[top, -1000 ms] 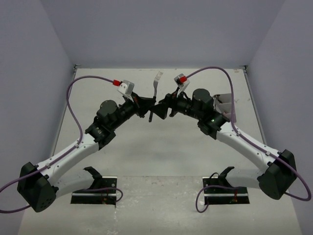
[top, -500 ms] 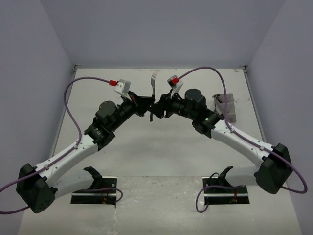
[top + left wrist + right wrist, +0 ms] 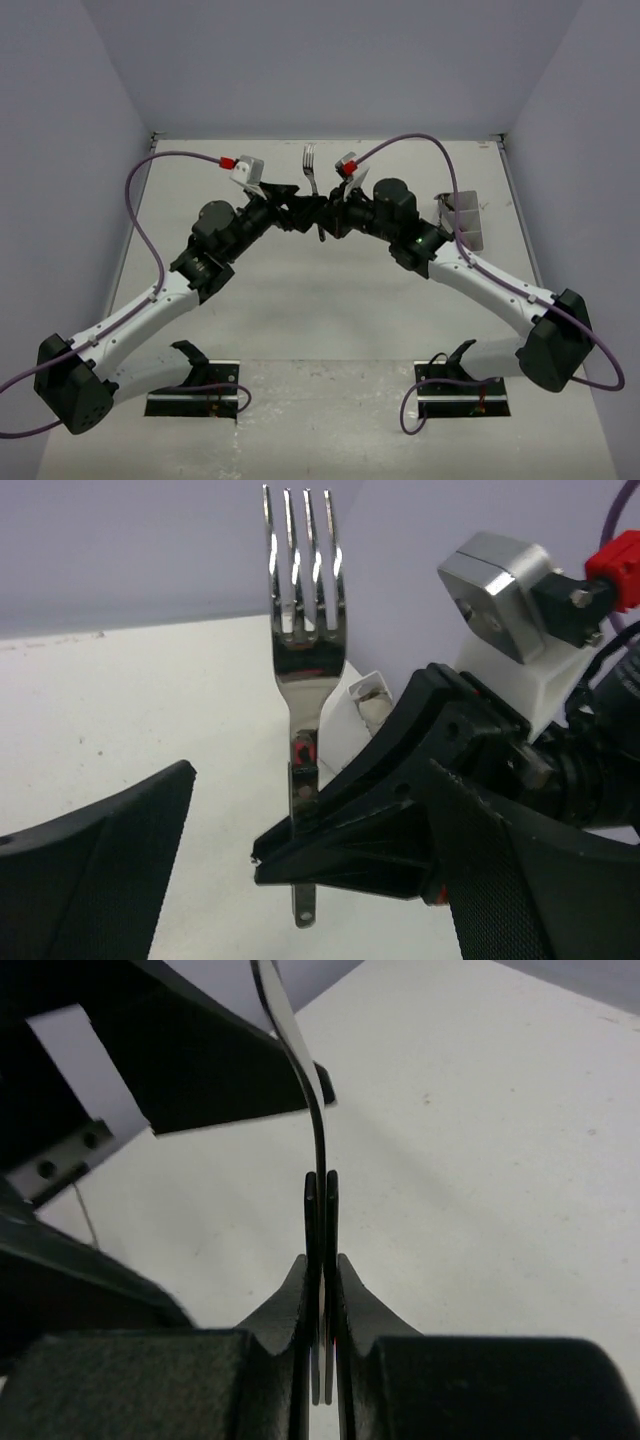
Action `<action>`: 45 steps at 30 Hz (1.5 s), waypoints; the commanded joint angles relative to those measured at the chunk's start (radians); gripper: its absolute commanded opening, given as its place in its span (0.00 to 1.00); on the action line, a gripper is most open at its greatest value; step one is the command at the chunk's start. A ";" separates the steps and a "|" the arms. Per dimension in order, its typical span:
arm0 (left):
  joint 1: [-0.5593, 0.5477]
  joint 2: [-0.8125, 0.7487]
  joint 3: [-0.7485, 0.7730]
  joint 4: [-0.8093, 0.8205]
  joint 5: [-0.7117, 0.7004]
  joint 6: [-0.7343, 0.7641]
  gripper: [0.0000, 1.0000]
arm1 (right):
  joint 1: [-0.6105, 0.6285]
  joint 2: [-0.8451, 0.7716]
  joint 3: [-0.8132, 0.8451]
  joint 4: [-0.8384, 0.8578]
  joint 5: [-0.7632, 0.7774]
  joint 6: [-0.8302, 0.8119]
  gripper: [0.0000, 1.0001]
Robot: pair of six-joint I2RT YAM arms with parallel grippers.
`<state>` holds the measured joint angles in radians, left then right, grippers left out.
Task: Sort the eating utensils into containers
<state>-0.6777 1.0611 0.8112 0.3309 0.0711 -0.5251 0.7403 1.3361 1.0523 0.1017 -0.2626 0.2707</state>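
Observation:
A shiny metal fork (image 3: 309, 160) stands upright above the middle of the table, tines up. My right gripper (image 3: 327, 214) is shut on its handle; in the right wrist view the fingers (image 3: 300, 1290) pinch the thin handle (image 3: 321, 1160) edge-on. My left gripper (image 3: 297, 203) is open, its fingers spread on either side of the fork (image 3: 303, 590) without touching it. In the left wrist view the right gripper's black fingers (image 3: 380, 830) clamp the lower handle. The white containers (image 3: 462, 222) sit on the table at the far right, behind the right arm.
Two black stands (image 3: 195, 395) (image 3: 465, 392) sit at the near table edge. Purple cables (image 3: 140, 200) loop above both arms. Lilac walls close in the table on three sides.
The left gripper has opened and let go of the fork. The right gripper has closed on its handle. Both grippers and the fork stayed about in place.

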 commanded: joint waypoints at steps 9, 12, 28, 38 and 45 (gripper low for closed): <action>-0.023 -0.156 -0.001 -0.107 0.014 0.053 1.00 | -0.433 -0.121 0.085 0.180 -0.219 -0.548 0.00; -0.023 -0.182 -0.024 -0.162 -0.066 0.054 1.00 | -0.606 -0.163 0.045 0.179 -0.416 -0.625 0.00; -0.023 -0.064 -0.009 -0.286 -0.303 0.016 1.00 | -1.233 -0.026 -0.060 -0.155 -1.075 -1.125 0.00; -0.023 0.095 0.039 -0.290 -0.301 0.016 1.00 | -1.253 0.130 -0.115 -0.166 -1.072 -1.246 0.00; -0.023 0.138 0.036 -0.253 -0.313 0.025 1.00 | -1.259 0.239 -0.083 -0.258 -1.052 -1.358 0.00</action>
<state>-0.7025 1.1992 0.8017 0.0200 -0.2146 -0.5049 -0.5121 1.5524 0.9405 -0.1024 -1.2861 -0.9833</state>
